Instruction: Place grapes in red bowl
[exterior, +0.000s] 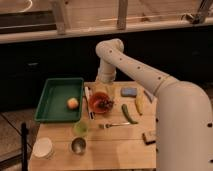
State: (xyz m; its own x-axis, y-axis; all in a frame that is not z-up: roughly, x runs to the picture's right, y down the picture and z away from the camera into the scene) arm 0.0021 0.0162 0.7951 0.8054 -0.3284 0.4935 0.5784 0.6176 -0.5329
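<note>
Grapes [104,104]: we log a dark clump lying in the red bowl [96,106], toward its right side; long axis not discernible. Gripper [102,90]: well above the bowl's rear rim. Green tray [52,100] at left holds the apple [73,103]. Green cup [81,129] stands in front.
</note>
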